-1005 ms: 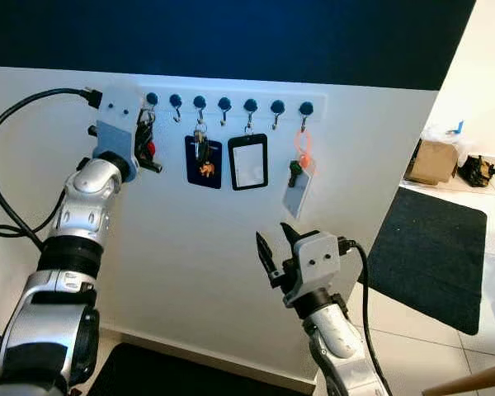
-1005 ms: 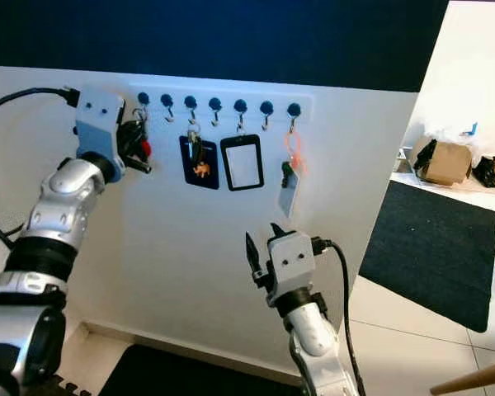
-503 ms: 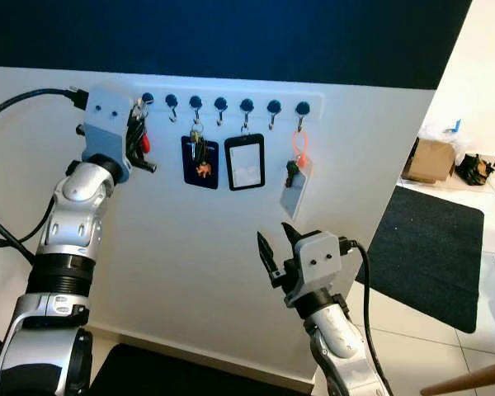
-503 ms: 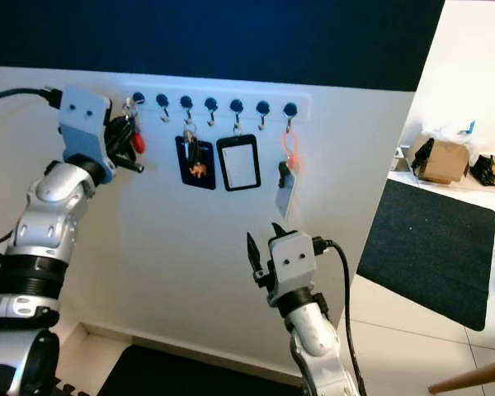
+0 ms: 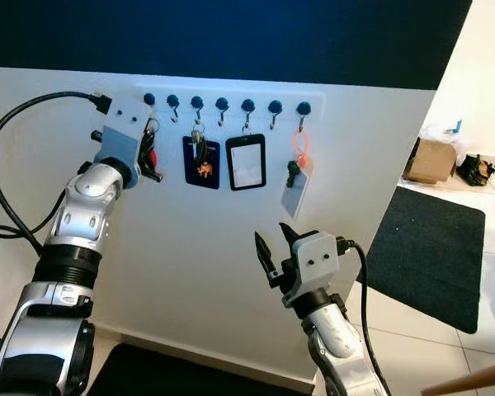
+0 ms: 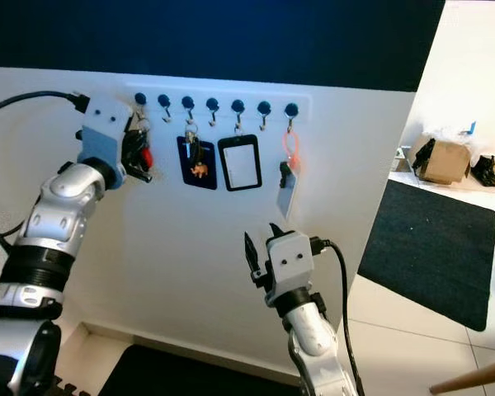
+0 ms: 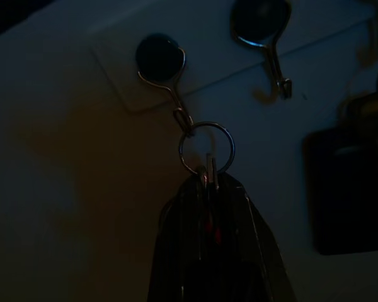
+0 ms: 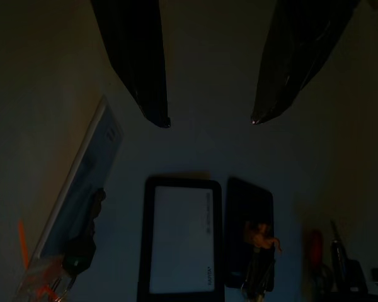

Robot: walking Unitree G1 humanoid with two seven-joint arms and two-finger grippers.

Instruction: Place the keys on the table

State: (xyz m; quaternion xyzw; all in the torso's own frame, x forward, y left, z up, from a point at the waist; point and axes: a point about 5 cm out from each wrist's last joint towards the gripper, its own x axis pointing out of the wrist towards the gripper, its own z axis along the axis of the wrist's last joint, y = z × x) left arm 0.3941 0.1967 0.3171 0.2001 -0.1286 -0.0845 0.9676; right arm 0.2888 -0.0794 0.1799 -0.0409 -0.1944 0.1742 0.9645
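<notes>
While the keys (image 5: pixel 149 151) hang on the leftmost hook (image 5: pixel 149 101) of the wall rack, my left claw (image 5: pixel 151 161) is pinched shut on them; the right claw (image 5: pixel 274 242) waits low, spread and empty. In the left wrist view the ring (image 7: pixel 206 149) sits on the hook's tip. I judge the lift-off step underway: next, raise the ring clear, then find a tabletop.
</notes>
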